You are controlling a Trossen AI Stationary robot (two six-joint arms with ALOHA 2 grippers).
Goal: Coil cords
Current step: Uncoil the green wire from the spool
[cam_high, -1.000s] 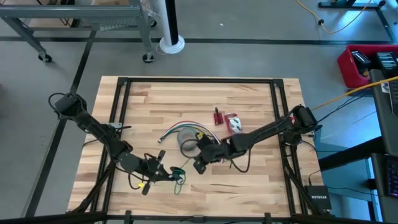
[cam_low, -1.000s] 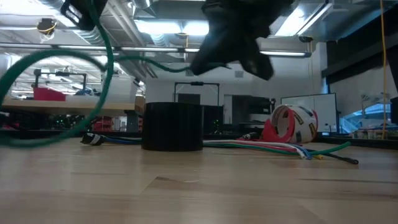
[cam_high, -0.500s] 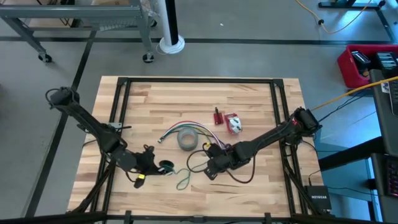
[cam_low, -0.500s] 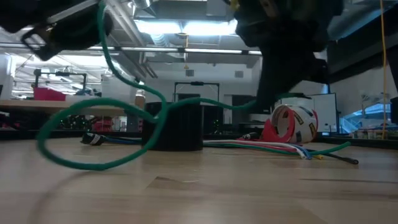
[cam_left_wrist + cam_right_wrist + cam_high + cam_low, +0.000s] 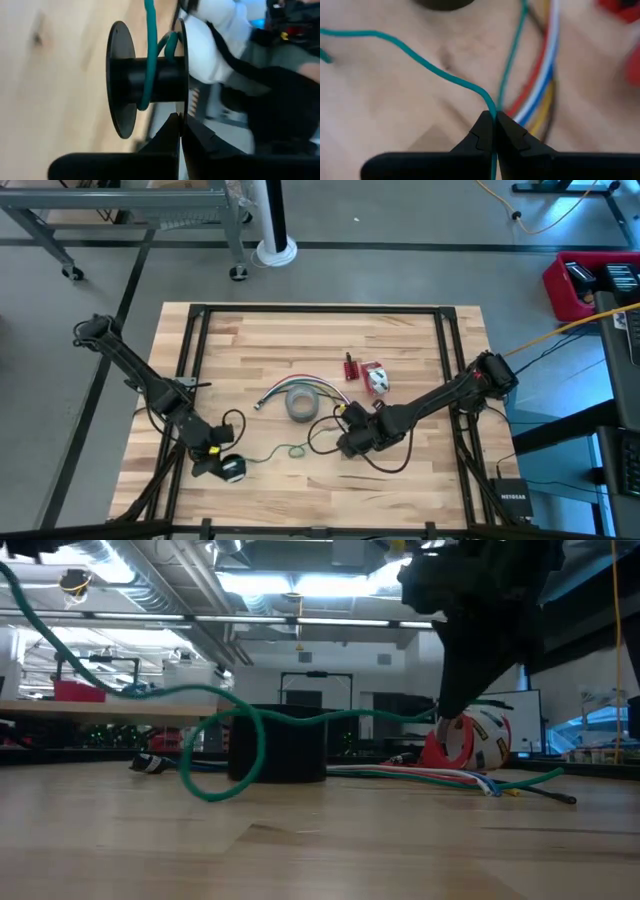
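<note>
Green cord [image 5: 270,452] stretches along the table's front between the 2 arms, the left gripper [image 5: 212,462] pinching its spool [image 5: 147,85], the right gripper [image 5: 345,442] clamped on its other end.

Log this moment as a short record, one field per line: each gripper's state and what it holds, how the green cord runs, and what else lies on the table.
left gripper: near the table's front left, fingers shut on the black spool
spool: one turn of green cord around its core
right gripper: front centre, fingers shut on the green cord
cord path: from spool to right gripper, with a loose loop between them
tape roll: grey, mid-table, untouched
coloured wire bundle: lying beside the tape roll
table: light wood
</note>
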